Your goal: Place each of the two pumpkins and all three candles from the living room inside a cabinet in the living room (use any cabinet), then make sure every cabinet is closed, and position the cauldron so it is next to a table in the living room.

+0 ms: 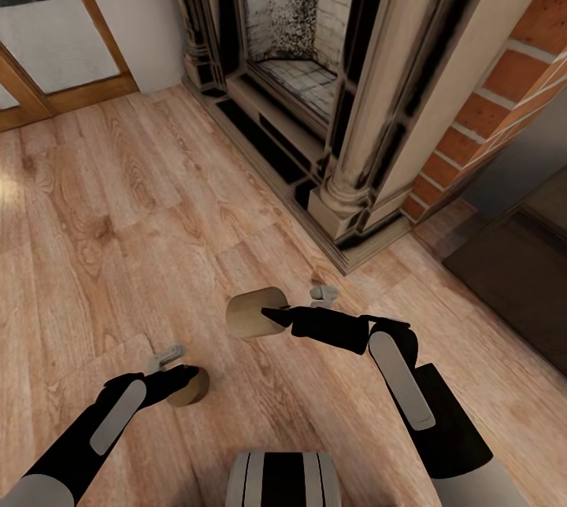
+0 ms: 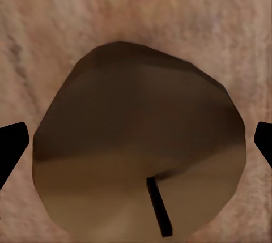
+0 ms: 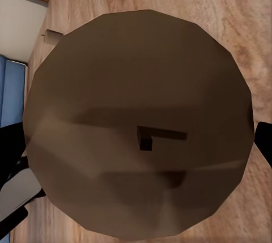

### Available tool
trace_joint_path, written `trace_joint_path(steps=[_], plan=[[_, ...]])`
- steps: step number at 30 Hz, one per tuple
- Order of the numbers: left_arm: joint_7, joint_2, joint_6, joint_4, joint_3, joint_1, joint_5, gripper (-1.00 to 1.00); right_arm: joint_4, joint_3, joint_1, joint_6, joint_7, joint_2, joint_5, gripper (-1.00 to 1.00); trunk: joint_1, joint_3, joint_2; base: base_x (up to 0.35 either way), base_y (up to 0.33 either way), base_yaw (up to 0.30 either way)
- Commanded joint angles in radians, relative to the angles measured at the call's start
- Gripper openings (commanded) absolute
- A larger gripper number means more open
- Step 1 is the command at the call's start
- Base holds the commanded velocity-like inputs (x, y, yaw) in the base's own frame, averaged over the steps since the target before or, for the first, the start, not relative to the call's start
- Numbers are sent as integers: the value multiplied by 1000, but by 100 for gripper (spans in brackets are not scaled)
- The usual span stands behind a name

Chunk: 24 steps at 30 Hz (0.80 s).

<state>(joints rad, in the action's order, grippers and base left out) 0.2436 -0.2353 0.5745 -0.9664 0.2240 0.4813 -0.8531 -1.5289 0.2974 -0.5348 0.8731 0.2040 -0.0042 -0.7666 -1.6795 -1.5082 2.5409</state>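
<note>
Head view, fireplace [image 1: 315, 58] ahead, wrist views, wicks visible, each fingers' pair clamped around a candle [image 1: 253, 312], [image 1: 191, 386].

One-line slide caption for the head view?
Both grippers, left and right, each hold a stubby beige-grey candle over wood floor before the fireplace.

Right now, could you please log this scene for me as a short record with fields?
left gripper: shut on a candle
right gripper: shut on a second candle
wicks: dark, visible in both wrist views
floor: light wood planks
ahead: fireplace with brick wall to its right
far left: wood-framed glass door
</note>
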Motion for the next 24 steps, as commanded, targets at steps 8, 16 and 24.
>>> trace_joint_path(steps=[8,16,24], plan=[[8,-1,1,-2,22,0,-12,100,0,0,-1,1,3,0,4,-100,0,-1,0,0,0,0],[8,-1,1,-2,23,0,-12,100,0,0,-1,1,3,-1,5,-100,0,-1,0,0,0,0],[8,-1,1,-2,23,0,-12,100,0,0,-1,1,3,-1,6,-100,-1,-8,1,0,0,0]])
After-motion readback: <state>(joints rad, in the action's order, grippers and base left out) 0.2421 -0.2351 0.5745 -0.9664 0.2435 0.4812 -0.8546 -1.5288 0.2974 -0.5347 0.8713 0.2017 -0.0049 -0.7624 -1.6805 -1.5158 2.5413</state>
